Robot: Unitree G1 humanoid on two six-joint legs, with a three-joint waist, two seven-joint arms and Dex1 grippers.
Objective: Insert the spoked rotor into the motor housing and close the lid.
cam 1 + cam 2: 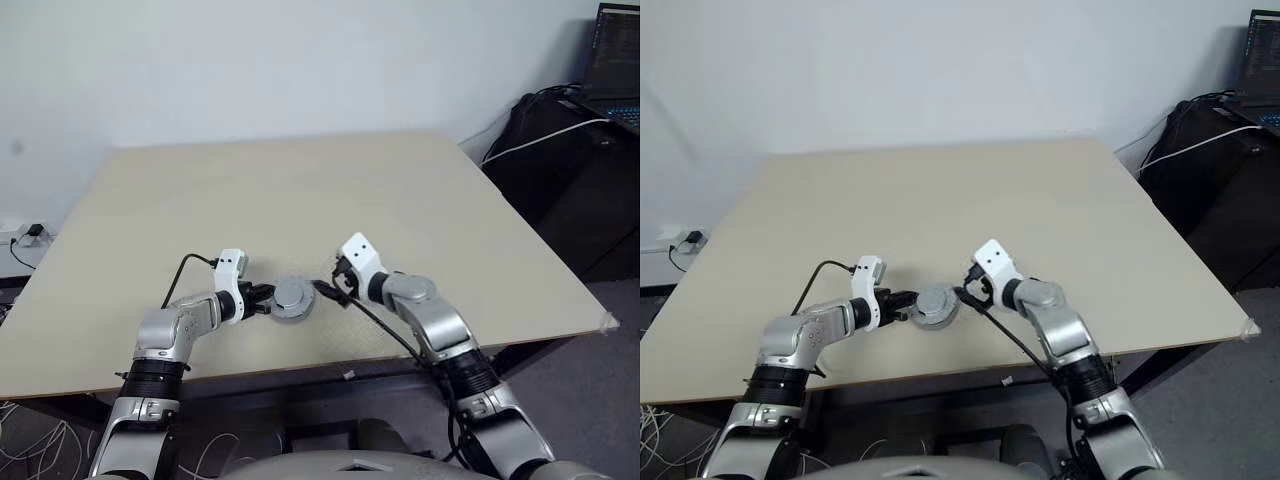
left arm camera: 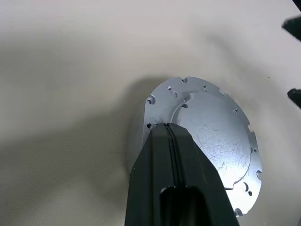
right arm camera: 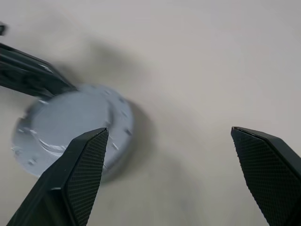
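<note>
1. Left eye view: the lid (image 1: pixel 292 297) is lying flat, plain silver-grey face up, on the pale table (image 1: pixel 300 200), near its front edge and between the two arms. The left gripper (image 1: pixel 268 297) is reaching in from the left, its black fingers pressed together with their tips against the lid's left edge. The right gripper (image 1: pixel 330 290) is sitting just to the right of the lid, apart from it, pointing toward it. A dark bag (image 1: pixel 560 140) with a white cable over it is standing on the floor beyond the table's right side.

2. Right eye view: the same layout is showing, with the lid (image 1: pixel 936 305) resting between the left gripper (image 1: pixel 906 304) and the right gripper (image 1: pixel 968 292). The motor housing cannot be made out under the lid from here.

3. Left wrist view: the left gripper's two fingers (image 2: pixel 174 174) are lying closed flat on each other, gripping nothing, their tip resting on the lid's (image 2: pixel 207 141) rim. The lid is showing a raised round centre and small holes and notches around its edge.

4. Right wrist view: the right gripper's (image 3: pixel 183 169) fingers (image 3: pixel 80 174) are standing spread wide with bare table between them. The lid (image 3: pixel 70 125) is lying beyond one finger, untouched by it, with the left gripper's dark fingers (image 3: pixel 33 75) touching its far edge.
</note>
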